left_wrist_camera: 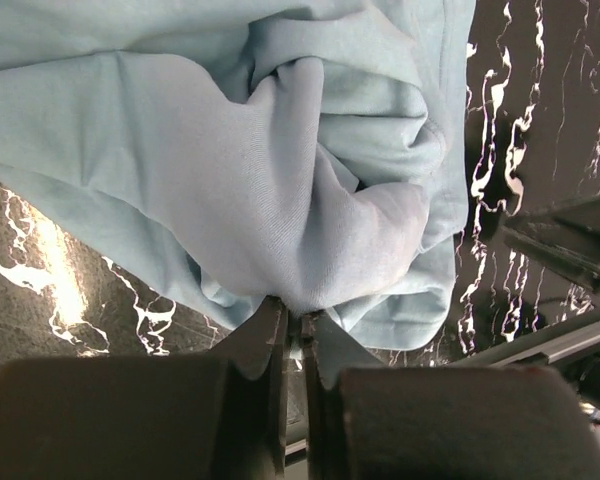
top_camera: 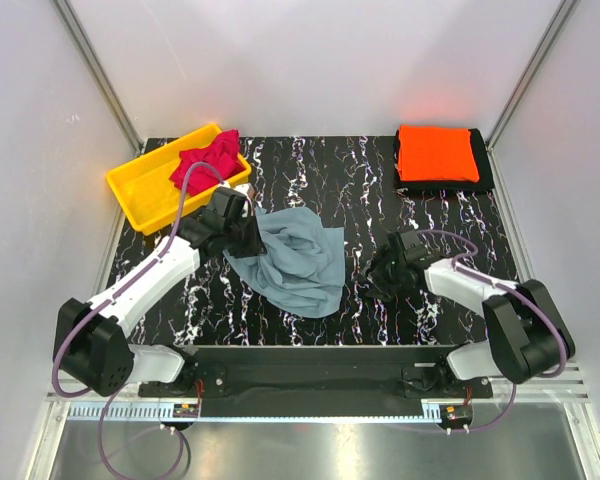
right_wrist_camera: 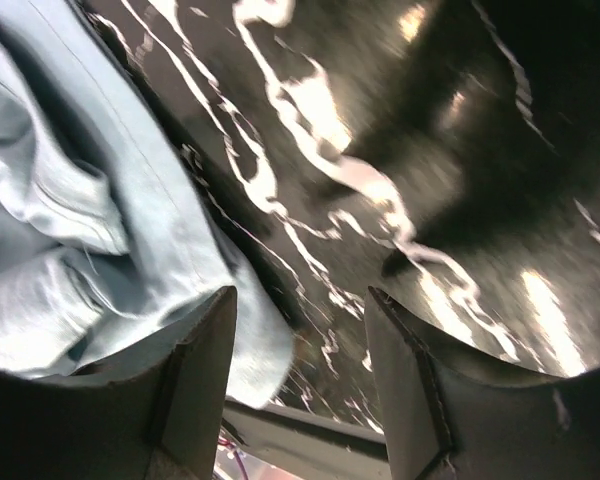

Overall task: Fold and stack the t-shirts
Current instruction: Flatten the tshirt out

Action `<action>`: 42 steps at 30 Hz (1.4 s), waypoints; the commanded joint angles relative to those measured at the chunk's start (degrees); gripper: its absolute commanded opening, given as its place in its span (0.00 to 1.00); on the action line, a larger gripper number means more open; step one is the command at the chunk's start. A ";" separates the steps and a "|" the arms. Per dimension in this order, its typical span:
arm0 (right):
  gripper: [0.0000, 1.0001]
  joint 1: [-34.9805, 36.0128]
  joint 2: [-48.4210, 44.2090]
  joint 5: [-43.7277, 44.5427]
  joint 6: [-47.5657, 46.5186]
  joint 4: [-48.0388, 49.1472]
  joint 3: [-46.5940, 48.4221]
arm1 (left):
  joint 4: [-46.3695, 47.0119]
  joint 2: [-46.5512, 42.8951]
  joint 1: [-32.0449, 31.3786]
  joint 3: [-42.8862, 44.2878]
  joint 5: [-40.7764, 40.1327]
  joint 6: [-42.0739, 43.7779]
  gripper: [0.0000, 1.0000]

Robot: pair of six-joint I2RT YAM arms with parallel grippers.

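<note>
Two arms work over the surface (top_camera: pixel 360 190). The left arm reaches from its base forward and to the right, sharply bent at the elbow. Its end effector (left_wrist_camera: pixel 295 320) is closed narrow on a fold of the grey-blue shirt (top_camera: pixel 300 262), at the left edge of the shirt. The right arm is bent at the elbow and points to the left. Its end effector (right_wrist_camera: pixel 300 300) stands wide with nothing between the fingers, low over the bare surface and just beside the right edge of the same shirt. Three shirts are in view. The grey-blue shirt lies crumpled in the middle of the surface, between the two end effectors. One orange shirt (top_camera: pixel 436 152) lies folded at the far right corner, on a black layer (top_camera: pixel 485 170). One crimson shirt (top_camera: pixel 205 160) lies bunched in the single yellow bin (top_camera: pixel 140 195) at the far left.
</note>
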 commanded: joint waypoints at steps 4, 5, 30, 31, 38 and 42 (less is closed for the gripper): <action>0.61 0.79 6.70 0.39 -2.12 7.37 6.60 | 1.52 -0.45 0.21 -0.09 3.27 1.49 0.13; 0.61 0.79 7.32 0.56 -2.21 7.37 7.05 | 1.61 -0.54 0.21 -0.18 3.27 1.49 0.13; 0.00 -0.25 -11.19 23.40 -4.22 -12.38 14.86 | -10.50 -2.21 3.29 18.57 -8.76 5.88 0.00; 0.00 -1.13 -13.74 25.15 -4.84 -14.66 16.35 | -11.13 -2.03 3.46 20.89 -9.29 5.97 0.00; 0.00 -5.62 -27.47 35.09 -12.05 -30.05 31.02 | -12.01 0.24 4.96 32.68 -3.61 4.39 0.00; 0.00 -5.62 -30.11 31.34 -13.81 -29.98 31.22 | -8.25 0.26 5.22 30.24 5.28 2.55 0.00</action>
